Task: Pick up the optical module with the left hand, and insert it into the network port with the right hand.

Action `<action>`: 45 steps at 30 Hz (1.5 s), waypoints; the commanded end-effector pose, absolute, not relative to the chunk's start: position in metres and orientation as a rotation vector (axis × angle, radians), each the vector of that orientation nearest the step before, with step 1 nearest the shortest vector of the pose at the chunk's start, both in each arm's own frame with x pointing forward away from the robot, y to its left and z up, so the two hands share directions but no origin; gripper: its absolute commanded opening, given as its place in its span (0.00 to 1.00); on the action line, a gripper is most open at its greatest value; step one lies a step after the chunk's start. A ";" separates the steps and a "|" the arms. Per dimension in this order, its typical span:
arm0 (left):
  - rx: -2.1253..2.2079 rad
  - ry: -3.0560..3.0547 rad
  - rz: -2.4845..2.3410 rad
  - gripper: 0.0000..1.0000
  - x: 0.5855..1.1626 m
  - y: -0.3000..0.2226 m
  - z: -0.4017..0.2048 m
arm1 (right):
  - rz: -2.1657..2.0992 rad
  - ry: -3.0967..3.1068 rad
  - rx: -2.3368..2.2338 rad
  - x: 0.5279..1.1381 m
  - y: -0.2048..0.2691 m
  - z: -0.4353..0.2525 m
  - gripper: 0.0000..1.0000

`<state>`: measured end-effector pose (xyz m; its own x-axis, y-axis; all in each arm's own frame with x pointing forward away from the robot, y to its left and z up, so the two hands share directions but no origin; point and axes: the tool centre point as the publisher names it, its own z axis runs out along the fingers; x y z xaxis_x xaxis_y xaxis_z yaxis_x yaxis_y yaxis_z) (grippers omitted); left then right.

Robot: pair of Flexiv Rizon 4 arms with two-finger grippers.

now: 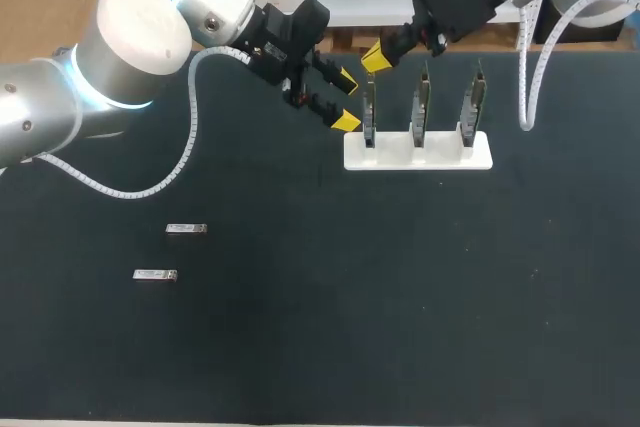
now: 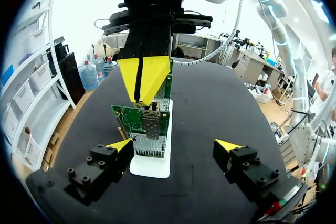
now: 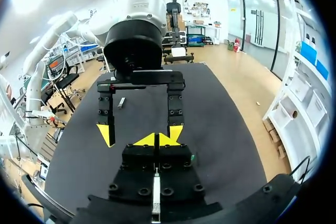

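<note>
Two silver optical modules (image 1: 186, 230) (image 1: 155, 275) lie flat on the black table at the left; one module (image 3: 122, 102) shows beyond the left arm in the right wrist view. My left gripper (image 1: 347, 101) (image 2: 174, 146) stands open and empty, just left of the leftmost green network card (image 1: 369, 112) (image 2: 148, 125). My right gripper (image 1: 375, 57) (image 3: 156, 140) is shut, and its yellow tips (image 2: 143, 80) sit at that card's top edge. I cannot tell whether anything is between those tips. In the right wrist view the left gripper (image 3: 140, 131) faces it, open.
A white stand (image 1: 440, 153) (image 2: 150, 167) at the back middle holds three upright network cards in a row. White cables hang from both arms over the table. Bare black table spreads across the front and right.
</note>
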<state>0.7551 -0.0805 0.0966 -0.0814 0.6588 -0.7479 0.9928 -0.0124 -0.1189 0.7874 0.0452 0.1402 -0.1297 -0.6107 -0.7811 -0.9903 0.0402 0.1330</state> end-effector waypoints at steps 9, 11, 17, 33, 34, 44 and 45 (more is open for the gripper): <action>1.708 1.787 -0.897 1.00 0.753 -0.080 0.097 | 0.935 1.818 -1.610 0.787 0.045 0.127 0.00; 1.708 1.787 -0.897 1.00 0.753 -0.080 0.097 | 0.936 1.821 -1.609 0.787 0.044 0.126 0.00; 1.708 1.787 -0.897 1.00 0.753 -0.080 0.097 | 0.939 1.835 -1.605 0.786 0.043 0.122 0.00; 1.708 1.787 -0.897 1.00 0.753 -0.080 0.097 | 0.931 1.864 -1.604 0.783 0.041 0.112 0.00; 1.708 1.787 -0.897 1.00 0.753 -0.080 0.097 | 0.931 1.865 -1.604 0.782 0.041 0.111 0.00; 1.708 1.787 -0.897 1.00 0.753 -0.080 0.097 | 0.970 1.833 -1.557 0.783 0.038 0.123 0.00; 1.708 1.787 -0.897 1.00 0.753 -0.080 0.097 | 0.975 1.827 -1.553 0.783 0.038 0.125 0.00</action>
<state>0.7551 -0.0805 0.0966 -0.0814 0.6588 -0.7479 0.9928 -0.0123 -0.1189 0.7862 0.0451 0.1395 -0.1863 -0.5968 -0.7805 -0.9811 0.0716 0.1795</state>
